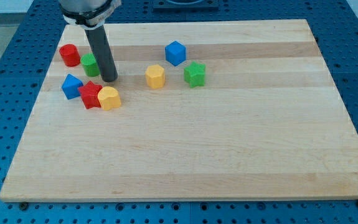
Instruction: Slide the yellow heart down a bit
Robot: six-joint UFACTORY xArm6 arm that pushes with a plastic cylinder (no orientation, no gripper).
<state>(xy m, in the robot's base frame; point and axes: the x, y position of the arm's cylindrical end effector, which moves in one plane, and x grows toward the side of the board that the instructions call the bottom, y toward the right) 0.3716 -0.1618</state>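
- The yellow heart [109,98] sits at the counter's [185,162] left, touching the red block [91,94], our tip [109,79] just above it.
- We carry no gripper, only the rod.
- Pushing off-centre could spin the heart aside or drag the red block and the nearby blue block [72,86] along.
- We read no writing anywhere.

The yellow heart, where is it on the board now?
The yellow heart lies in the view's left part, touching the red block on its left, just below my tip.
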